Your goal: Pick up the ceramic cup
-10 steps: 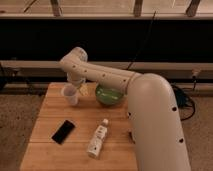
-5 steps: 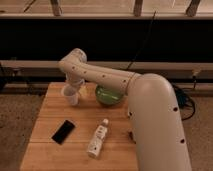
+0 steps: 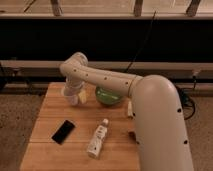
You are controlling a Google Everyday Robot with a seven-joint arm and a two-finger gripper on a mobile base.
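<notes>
The ceramic cup [image 3: 69,96] is small, white and handleless, and stands at the back left of the wooden table [image 3: 45,150]. My gripper [image 3: 73,89] hangs down from the bent wrist [image 3: 75,65] right at the cup, over its top and right side. The gripper's end merges with the cup, so the hold is unclear. The cup looks to rest on the table. The arm reaches in from the lower right.
A wide green bowl [image 3: 108,96] sits just right of the cup. A white labelled bottle [image 3: 97,136] lies at the table's front middle. A black phone [image 3: 63,131] lies at the front left. The arm's large white body [image 3: 160,125] covers the table's right side.
</notes>
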